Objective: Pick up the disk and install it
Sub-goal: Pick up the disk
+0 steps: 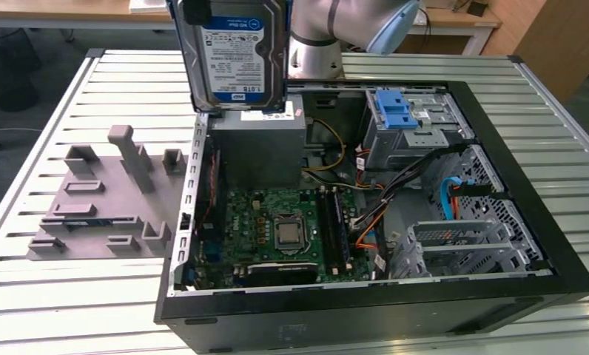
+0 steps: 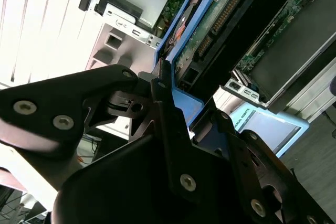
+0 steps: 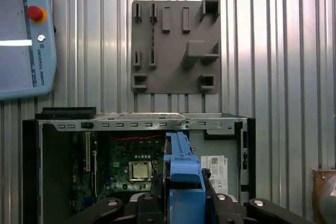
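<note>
1. The disk (image 1: 237, 55) hangs upright in my grip. Its blue-and-white label faces the exterior view, and its blue carrier frames the edges.
2. My claw (image 2: 188, 97) is clamped on the disk. In the second wrist view my black fingers (image 2: 164, 100) press the blue carrier from both sides, with the disk's circuit-board face beyond them.
3. In the exterior view the disk is high up, above the far corner of the open computer case (image 1: 374, 314) on the exterior view's left. Its lower edge overlaps the top of the grey box (image 1: 260, 148) inside the case. I cannot tell how much gap lies between them.
4. The case lies on its side on the slatted metal table (image 1: 67, 296). Its motherboard (image 1: 280, 229) is exposed, and a blue latch (image 1: 396, 109) sits on the drive cage toward the exterior view's right.
5. A grey slotted holder (image 1: 102, 203) rests on the table just beside the case, on the exterior view's left.
6. My arm's silver joint (image 1: 320, 33) rises behind the disk.
7. In the first wrist view a pendant (image 3: 21, 35) with a red button lies near the case.
</note>
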`<state>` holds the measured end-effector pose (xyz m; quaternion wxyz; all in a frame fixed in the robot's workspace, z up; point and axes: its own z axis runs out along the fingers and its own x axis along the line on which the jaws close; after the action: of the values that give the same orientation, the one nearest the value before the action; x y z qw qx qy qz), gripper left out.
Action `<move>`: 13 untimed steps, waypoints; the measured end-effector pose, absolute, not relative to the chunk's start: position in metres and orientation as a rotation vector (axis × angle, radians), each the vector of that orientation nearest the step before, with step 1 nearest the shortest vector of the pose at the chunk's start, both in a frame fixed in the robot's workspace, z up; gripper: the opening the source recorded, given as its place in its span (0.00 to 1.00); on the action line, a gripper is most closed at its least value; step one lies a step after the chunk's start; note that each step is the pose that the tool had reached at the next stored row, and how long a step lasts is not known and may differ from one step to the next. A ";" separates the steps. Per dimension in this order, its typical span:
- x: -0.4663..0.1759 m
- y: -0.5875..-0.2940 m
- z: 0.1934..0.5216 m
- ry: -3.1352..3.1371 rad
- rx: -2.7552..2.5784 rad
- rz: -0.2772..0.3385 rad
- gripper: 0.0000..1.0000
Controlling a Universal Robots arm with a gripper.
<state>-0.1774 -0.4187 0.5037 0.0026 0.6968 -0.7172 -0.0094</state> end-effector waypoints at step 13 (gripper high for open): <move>-0.175 -0.420 0.504 -2.249 2.186 -0.030 0.36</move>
<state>-0.1750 -0.4196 0.5036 0.0026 0.6968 -0.7172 -0.0094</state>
